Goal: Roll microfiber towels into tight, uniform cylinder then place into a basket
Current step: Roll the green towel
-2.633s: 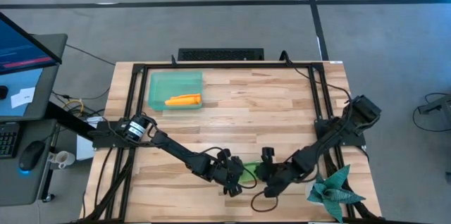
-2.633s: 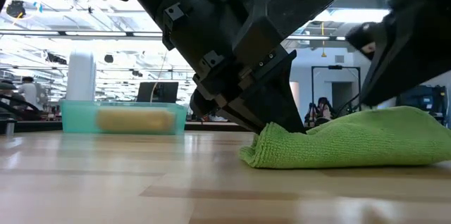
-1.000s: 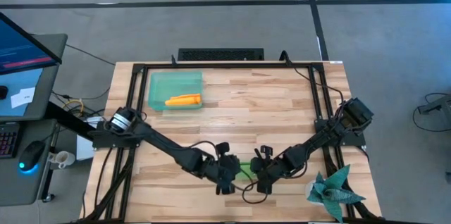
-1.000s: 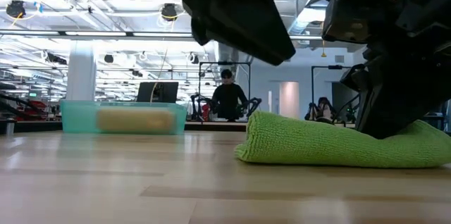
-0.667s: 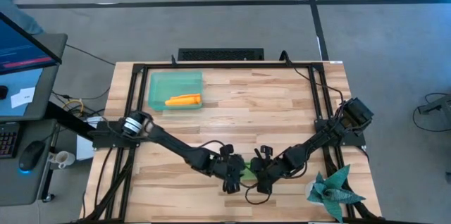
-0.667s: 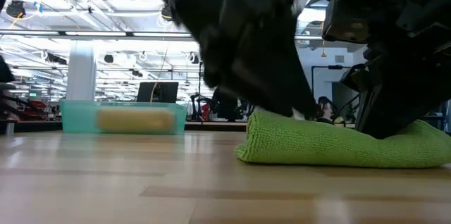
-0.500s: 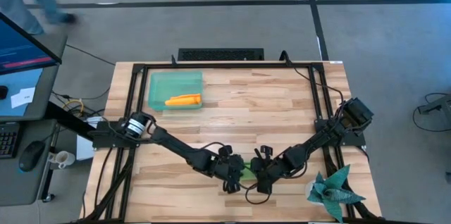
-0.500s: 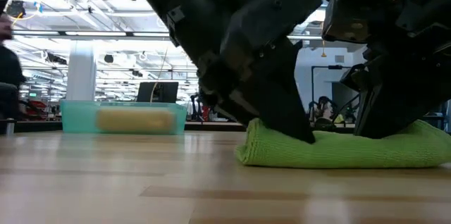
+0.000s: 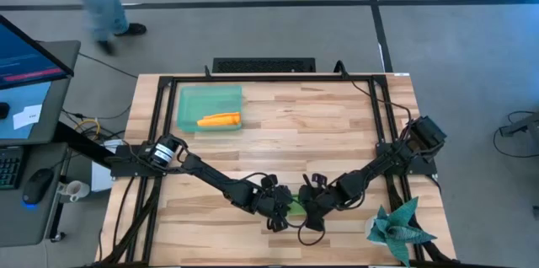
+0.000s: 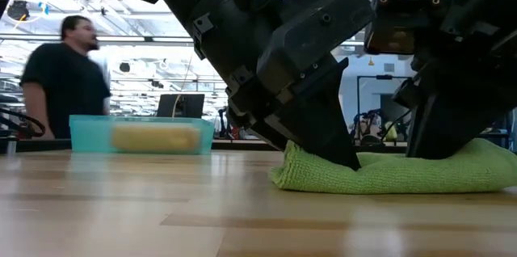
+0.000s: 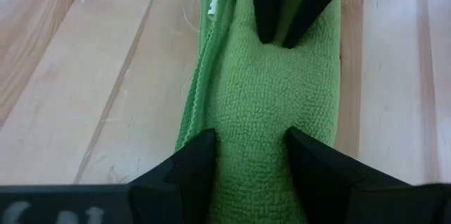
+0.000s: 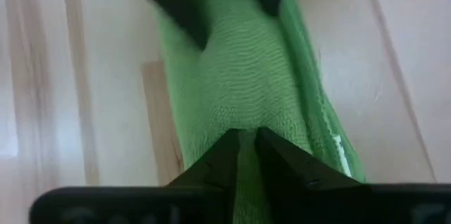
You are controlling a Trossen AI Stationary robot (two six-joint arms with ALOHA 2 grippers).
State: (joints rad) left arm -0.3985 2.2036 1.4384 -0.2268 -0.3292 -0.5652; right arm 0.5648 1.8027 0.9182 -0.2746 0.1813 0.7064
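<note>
wrist views show left fingers [image 11: 250,150] wide, right fingers [image 12: 245,146] narrow, both astride the green towel [image 11: 271,90]

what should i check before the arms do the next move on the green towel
1. Green towel forms a tight even roll: not ok, it lies as a flattened, lumpy bundle.
2. Left gripper placed on it: ok, fingers straddle one end, pressed into the cloth.
3. Right gripper placed on it: ok at the other end; whether it pinches cloth: cannot tell.
4. Towel edge tucked in: not ok, a loose hem shows along one side.
5. Basket has room: ok, the orange roll fills only part.
6. Path to basket clear: ok, bare table between.
</note>
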